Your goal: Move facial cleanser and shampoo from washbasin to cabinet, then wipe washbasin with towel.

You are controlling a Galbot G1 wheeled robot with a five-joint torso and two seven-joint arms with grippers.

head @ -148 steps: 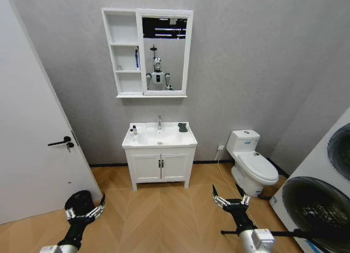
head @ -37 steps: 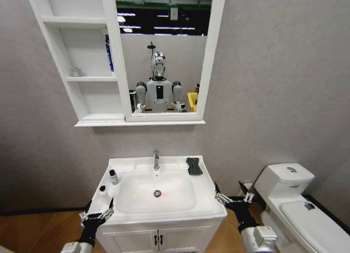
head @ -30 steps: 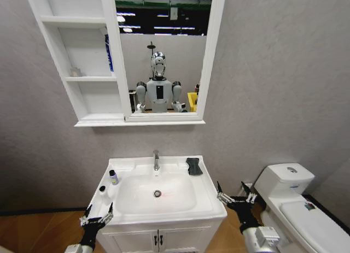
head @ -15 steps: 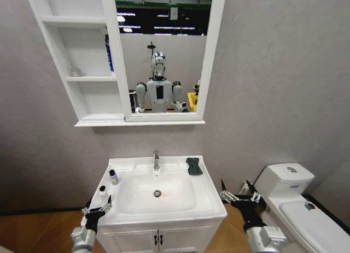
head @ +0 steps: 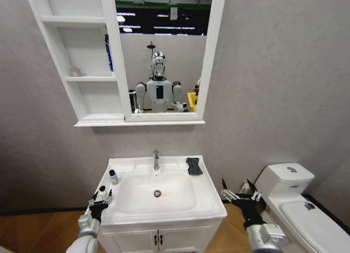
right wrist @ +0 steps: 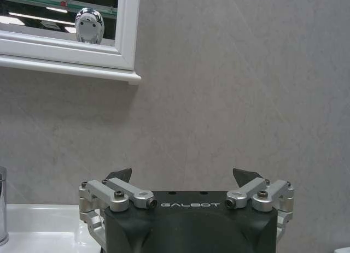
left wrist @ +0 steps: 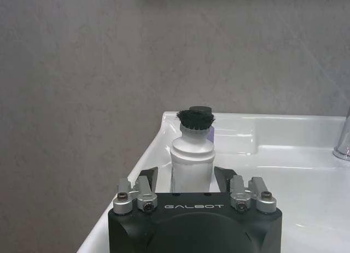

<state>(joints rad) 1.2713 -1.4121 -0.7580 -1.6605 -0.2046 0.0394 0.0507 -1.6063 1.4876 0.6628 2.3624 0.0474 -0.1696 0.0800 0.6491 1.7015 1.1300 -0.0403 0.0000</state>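
The white washbasin (head: 164,211) stands right before me with its chrome tap (head: 156,159). On its left rim are a white bottle with a black cap (head: 101,191) and, farther back, a small dark-capped bottle (head: 113,177); I cannot tell which is the facial cleanser and which the shampoo. My left gripper (head: 100,201) is open at the white bottle (left wrist: 191,154), one finger on each side and neither touching it. The dark towel (head: 193,165) lies at the back right of the washbasin. The right gripper (head: 241,198) hangs open beside the washbasin's right edge. The cabinet (head: 82,62) hangs above on the left.
A mirror (head: 161,51) adjoins the cabinet and reflects the robot. The cabinet's middle shelf holds a blue item (head: 108,51) and a small object (head: 75,72). A white toilet (head: 292,195) stands on the right. Grey wall (right wrist: 235,89) rises behind.
The robot drove up close to the washbasin. In the last second my left gripper came down and moved in around the white bottle. The right gripper drifted slightly right.
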